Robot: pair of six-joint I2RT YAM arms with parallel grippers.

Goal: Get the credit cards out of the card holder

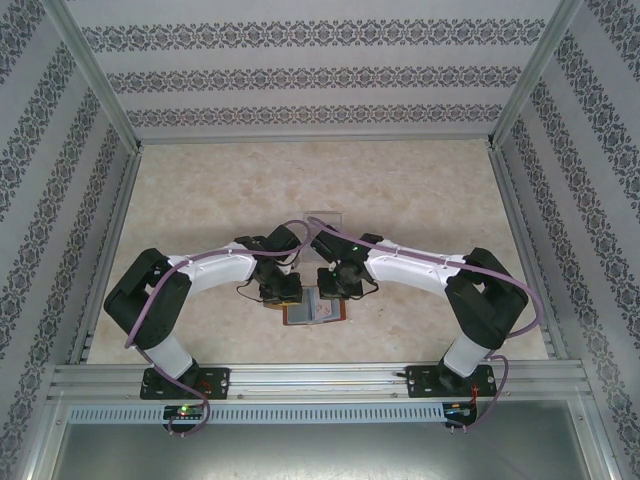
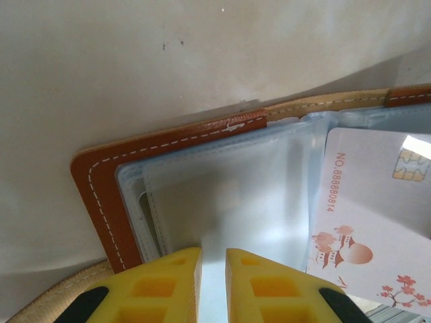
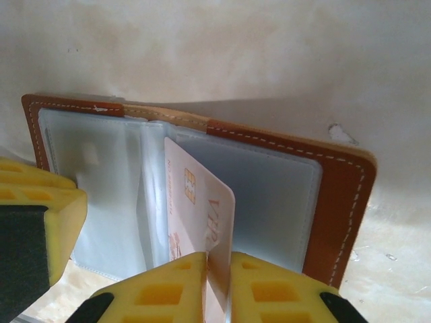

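Note:
The reddish-brown card holder (image 1: 313, 312) lies open on the table between both arms, its leather edge (image 2: 101, 188) and grey-blue clear pockets (image 3: 276, 202) facing up. A pale credit card (image 3: 202, 195) with a chip stands on edge out of the middle pockets, and its lower end sits between the fingers of my right gripper (image 3: 217, 259). Those jaws stand a narrow gap apart, wider than the card is thick. The same card (image 2: 363, 202) shows in the left wrist view. My left gripper (image 2: 213, 259) is narrowly open over a clear pocket sheet on the holder's left half.
A faint clear plastic box (image 1: 322, 222) sits on the table just behind the two wrists. The left gripper's yellow finger (image 3: 34, 229) stands close beside the holder's left side. Patterned walls and metal rails (image 1: 300, 375) enclose the beige table.

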